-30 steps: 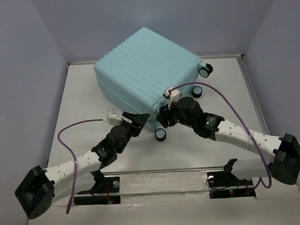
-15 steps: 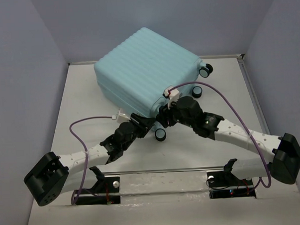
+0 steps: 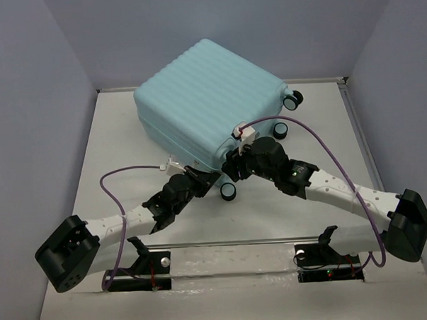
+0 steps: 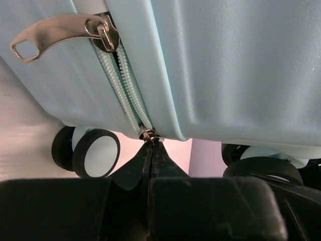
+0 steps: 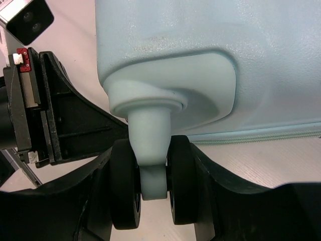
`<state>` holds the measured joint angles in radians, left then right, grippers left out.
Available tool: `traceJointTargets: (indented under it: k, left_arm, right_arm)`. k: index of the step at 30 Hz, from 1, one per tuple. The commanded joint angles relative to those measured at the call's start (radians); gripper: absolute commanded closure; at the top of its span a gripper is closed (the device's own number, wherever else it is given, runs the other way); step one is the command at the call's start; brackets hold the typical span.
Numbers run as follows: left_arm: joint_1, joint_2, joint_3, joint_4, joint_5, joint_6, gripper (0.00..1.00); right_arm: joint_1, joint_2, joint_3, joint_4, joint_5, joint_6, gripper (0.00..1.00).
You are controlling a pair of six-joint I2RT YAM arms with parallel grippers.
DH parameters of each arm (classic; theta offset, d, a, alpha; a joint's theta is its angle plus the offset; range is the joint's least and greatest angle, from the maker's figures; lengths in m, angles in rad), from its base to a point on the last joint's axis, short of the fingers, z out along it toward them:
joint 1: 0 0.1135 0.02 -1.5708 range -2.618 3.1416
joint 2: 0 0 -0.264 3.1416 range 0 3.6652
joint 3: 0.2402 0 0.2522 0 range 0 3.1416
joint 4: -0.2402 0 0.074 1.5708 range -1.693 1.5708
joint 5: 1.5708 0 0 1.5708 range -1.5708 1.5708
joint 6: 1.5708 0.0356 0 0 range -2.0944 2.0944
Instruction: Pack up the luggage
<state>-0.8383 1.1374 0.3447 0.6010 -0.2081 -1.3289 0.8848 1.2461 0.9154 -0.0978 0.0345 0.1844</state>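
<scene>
Soft, even light; faint shadows under the luggage [image 3: 203, 89]; close black fingers [image 4: 200, 206] out of focus in wrist views

2 white arms [image 3: 121, 226], black joints, purple cables [image 3: 297, 120]

Left arm [image 3: 124, 222] stretched low and forward, left gripper [image 4: 150, 148] pinched closed, zipper slider [image 4: 149, 134] at its tips, right arm [image 3: 328, 189] angled inward, right gripper [image 5: 150, 165] half-spread, caster wheel [image 5: 178, 175] clasped between its fingers.
</scene>
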Motion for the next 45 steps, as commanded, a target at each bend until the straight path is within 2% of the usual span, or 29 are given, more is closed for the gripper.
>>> traceJointTargets:
  k: [1,5,8,11,13,18,19,22,26,27,28,29,30,31,32,33,34,36,39,42,43,45]
  left_arm:
    - [0.047,-0.007,-0.007,0.102,-0.162,0.065,0.94]
    - [0.071,-0.077,-0.045,0.053,-0.206,0.144,0.94]
    - [0.099,-0.160,-0.065,-0.051,-0.244,0.191,0.94]
    - [0.178,-0.258,-0.113,-0.114,-0.261,0.237,0.94]
    - [0.254,-0.316,-0.141,-0.135,-0.238,0.267,0.94]
    - [0.332,-0.361,-0.133,-0.165,-0.203,0.326,0.94]
    - [0.340,-0.369,-0.130,-0.155,-0.132,0.342,0.94]
    - [0.323,-0.343,-0.113,-0.054,0.091,0.448,0.94]
    - [0.162,-0.337,-0.084,-0.026,0.167,0.602,0.94]
    - [0.084,-0.338,-0.081,-0.024,0.164,0.640,0.88]
    - [0.053,-0.335,-0.076,-0.024,0.162,0.655,0.71]
    - [0.030,-0.331,-0.073,-0.023,0.165,0.665,0.64]
    - [0.013,-0.324,-0.070,-0.020,0.168,0.672,0.58]
    - [-0.002,-0.318,-0.069,-0.018,0.177,0.688,0.46]
    - [-0.005,-0.300,-0.066,-0.017,0.182,0.695,0.41]
    - [-0.005,-0.286,-0.058,-0.015,0.194,0.709,0.31]
    - [-0.005,-0.253,-0.050,-0.012,0.199,0.717,0.27]
    - [-0.005,-0.206,-0.027,-0.009,0.203,0.735,0.22]
    - [-0.005,-0.111,0.026,-0.012,0.191,0.772,0.22]
    - [-0.005,-0.041,0.077,-0.013,0.161,0.804,0.27]
    - [-0.007,-0.016,0.085,-0.020,0.141,0.810,0.36]
    - [-0.005,0.002,0.100,-0.024,0.127,0.830,0.41]
  right_arm:
    - [0.032,0.000,0.000,-0.003,-0.088,0.029,0.93]
    - [0.032,-0.030,-0.042,-0.003,-0.045,0.036,0.93]
    - [0.032,-0.074,-0.075,-0.011,-0.012,0.036,0.93]
    - [0.032,-0.105,-0.116,-0.025,-0.004,0.041,0.93]
    - [0.032,-0.123,-0.138,-0.040,0.001,0.044,0.93]
    - [0.032,-0.134,-0.164,-0.056,-0.013,0.052,0.93]
    - [0.032,-0.132,-0.167,-0.056,-0.015,0.052,0.93]
    - [0.032,-0.116,-0.151,-0.056,-0.018,0.049,0.93]
    - [0.032,-0.093,-0.116,-0.054,-0.002,0.046,0.93]
    - [0.032,-0.086,-0.106,-0.052,-0.002,0.044,0.93]
    - [0.032,-0.079,-0.099,-0.052,0.002,0.043,0.93]
    - [0.032,-0.073,-0.093,-0.052,0.005,0.043,0.93]
    - [0.032,-0.063,-0.089,-0.052,0.004,0.041,0.93]
    - [0.032,-0.060,-0.081,-0.052,0.004,0.043,0.93]
    - [0.032,-0.054,-0.079,-0.052,0.002,0.041,0.93]
    - [0.032,-0.054,-0.075,-0.052,0.002,0.043,0.93]
    - [0.032,-0.053,-0.073,-0.052,0.004,0.041,0.93]
    - [0.032,-0.048,-0.070,-0.051,0.002,0.040,0.93]
    - [0.032,-0.042,-0.067,-0.051,-0.004,0.038,0.93]
    - [0.032,-0.040,-0.062,-0.049,-0.007,0.036,0.93]
    - [0.032,-0.043,-0.062,-0.049,-0.008,0.035,0.93]
    - [0.032,-0.043,-0.064,-0.049,-0.011,0.033,0.93]
